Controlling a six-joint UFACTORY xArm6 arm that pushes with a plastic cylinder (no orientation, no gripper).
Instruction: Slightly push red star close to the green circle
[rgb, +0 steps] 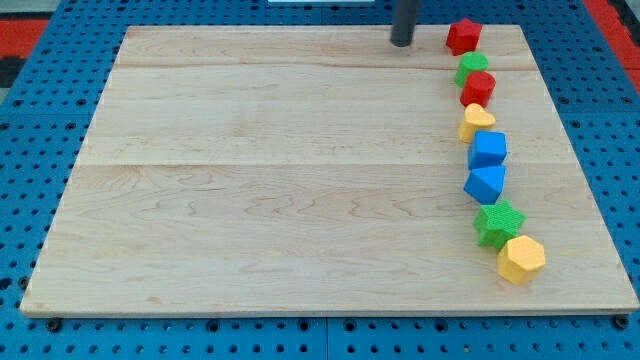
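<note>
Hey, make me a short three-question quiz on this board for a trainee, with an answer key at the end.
1. True or false: my tip touches the red star.
2. Which block lies nearest the view's bottom? A) blue cube B) yellow hexagon C) green star
3. What colour is the block just below the green circle?

Key: 1. False, it stands apart, to the star's left. 2. B, the yellow hexagon. 3. Red.

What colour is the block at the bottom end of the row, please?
Yellow, seen clearly in the camera view.
</note>
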